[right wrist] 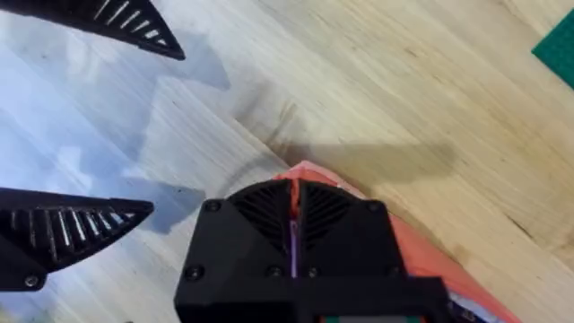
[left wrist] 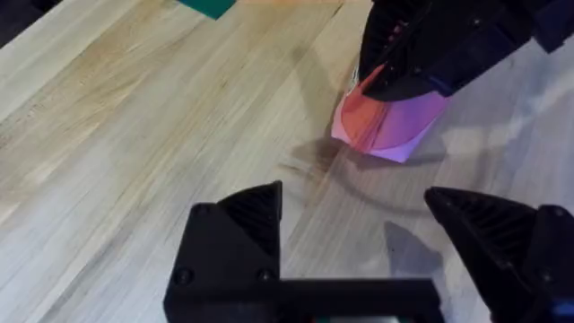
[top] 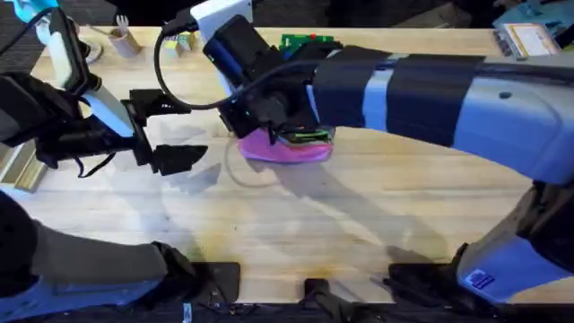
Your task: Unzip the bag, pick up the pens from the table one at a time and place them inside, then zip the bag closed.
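Pink bag (top: 285, 148) on wooden table (top: 359, 224), green board (top: 309, 41) behind.

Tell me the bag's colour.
Pink; the bag shows best in the left wrist view.

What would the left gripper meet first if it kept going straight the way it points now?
Probably the near end of the pink bag, which the right gripper is shut on. The left gripper is open, with bare table between; depth is hard to judge.

A green board (top: 308, 41) lies top centre of the overhead view; a small cup (top: 123, 39) stands upper left, a box (top: 529, 38) upper right.
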`<action>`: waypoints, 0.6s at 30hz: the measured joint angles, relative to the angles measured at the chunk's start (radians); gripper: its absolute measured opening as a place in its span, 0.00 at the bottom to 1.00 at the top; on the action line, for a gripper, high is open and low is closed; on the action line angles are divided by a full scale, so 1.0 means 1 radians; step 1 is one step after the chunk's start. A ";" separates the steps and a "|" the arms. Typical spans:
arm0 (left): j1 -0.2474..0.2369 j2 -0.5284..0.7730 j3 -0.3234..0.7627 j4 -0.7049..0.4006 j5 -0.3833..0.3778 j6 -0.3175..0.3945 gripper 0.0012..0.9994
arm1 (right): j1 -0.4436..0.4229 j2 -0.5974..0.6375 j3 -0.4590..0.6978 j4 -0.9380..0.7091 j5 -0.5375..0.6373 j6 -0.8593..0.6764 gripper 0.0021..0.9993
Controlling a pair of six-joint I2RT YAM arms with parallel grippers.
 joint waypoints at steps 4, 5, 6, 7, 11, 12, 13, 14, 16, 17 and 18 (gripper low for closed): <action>0.000 0.000 0.000 -0.012 0.000 0.000 0.99 | 0.000 0.000 0.009 -0.008 0.000 0.000 0.03; 0.000 0.000 0.000 -0.017 0.000 0.000 0.99 | 0.000 0.000 0.009 -0.008 0.000 0.000 0.03; 0.000 0.000 0.000 -0.022 0.000 0.000 0.99 | 0.000 0.000 0.010 -0.008 0.000 0.000 0.03; 0.000 0.000 0.000 -0.026 0.000 0.001 0.99 | 0.000 0.000 0.011 -0.007 0.000 0.000 0.03; 0.000 0.000 0.000 -0.053 0.000 0.003 0.99 | 0.000 0.000 0.011 -0.007 0.013 0.015 0.03; 0.000 0.000 0.000 -0.059 0.000 0.003 0.99 | 0.000 0.000 0.011 -0.006 0.023 0.026 0.03; 0.000 0.000 0.000 -0.067 0.000 0.003 0.99 | 0.000 0.000 0.011 -0.005 0.033 0.037 0.03; 0.000 0.000 0.000 -0.087 0.002 0.003 0.99 | 0.000 0.000 0.011 0.001 0.060 0.062 0.03; 0.000 0.000 0.000 -0.109 0.007 0.003 0.99 | 0.000 0.000 0.011 0.002 0.072 0.074 0.03; 0.000 0.000 0.000 -0.122 0.010 0.003 0.99 | 0.000 0.000 0.011 0.004 0.076 0.077 0.03; 0.000 0.000 0.000 -0.133 0.015 0.003 0.99 | 0.000 0.000 0.011 0.007 0.079 0.080 0.03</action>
